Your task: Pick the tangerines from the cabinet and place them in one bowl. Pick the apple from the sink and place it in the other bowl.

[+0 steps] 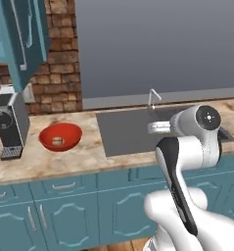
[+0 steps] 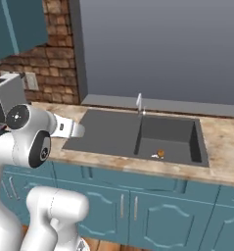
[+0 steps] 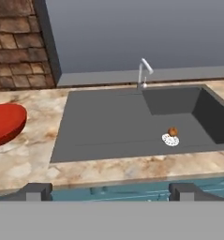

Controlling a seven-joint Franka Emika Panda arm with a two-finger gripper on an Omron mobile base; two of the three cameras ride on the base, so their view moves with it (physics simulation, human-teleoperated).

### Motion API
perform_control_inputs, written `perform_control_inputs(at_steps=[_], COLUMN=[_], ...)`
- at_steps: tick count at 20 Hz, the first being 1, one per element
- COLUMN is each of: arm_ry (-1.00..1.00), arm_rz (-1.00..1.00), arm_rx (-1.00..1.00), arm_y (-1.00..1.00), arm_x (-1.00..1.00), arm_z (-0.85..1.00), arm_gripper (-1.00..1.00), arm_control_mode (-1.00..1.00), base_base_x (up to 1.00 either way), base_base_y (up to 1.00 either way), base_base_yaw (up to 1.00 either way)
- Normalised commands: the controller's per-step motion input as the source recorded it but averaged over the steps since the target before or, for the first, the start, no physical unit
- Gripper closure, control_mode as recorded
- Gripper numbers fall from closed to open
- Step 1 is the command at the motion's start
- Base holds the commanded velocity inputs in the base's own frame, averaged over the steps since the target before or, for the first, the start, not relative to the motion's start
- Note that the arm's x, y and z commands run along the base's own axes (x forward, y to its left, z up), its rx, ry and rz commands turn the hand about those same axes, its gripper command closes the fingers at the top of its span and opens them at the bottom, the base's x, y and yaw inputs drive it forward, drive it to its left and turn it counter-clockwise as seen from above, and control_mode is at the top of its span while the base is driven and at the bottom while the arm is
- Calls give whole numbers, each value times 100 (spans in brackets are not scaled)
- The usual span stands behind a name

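One fruit is left to fetch, we judge: the apple [image 3: 172, 131] lies in the deep basin of the sink [image 3: 108, 126], touching the white drain [image 3: 170, 139] at its 12 o'clock edge. The red bowl [image 1: 60, 136] on the counter [image 1: 50, 159] holds at least one brownish tangerine [image 1: 58, 141]; the rim hides whether a second lies beside it.

So we read the step in hand as the approach to the apple. The gripper [image 3: 111, 191] hangs short of the counter edge, jaws wide apart and holding nothing. From the hand view the apple sits at about 2 o'clock of the gripper, well apart. The next move calls for a reach out over the counter and down into the basin, fingers straddling the fruit clear of the tap [image 3: 143, 72].

Hard to make out: the cabinet [image 1: 20, 34] is cut off at the frame edge, the bowl is cropped in the hand view, and the arm covers part of the sink in the left base view.
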Motion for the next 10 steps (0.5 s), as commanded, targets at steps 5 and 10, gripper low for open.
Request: perform_control_inputs(at_steps=[5,10], arm_ry=[0,0], arm_rz=[0,0], arm_rx=[0,0], arm_y=[0,0], arm_x=[0,0], arm_z=[0,0], arm_gripper=[-100,-100], arm_control_mode=[100,100], base_base_x=[2,5], base_base_y=[-75,-70], base_base_yaw=[0,0])
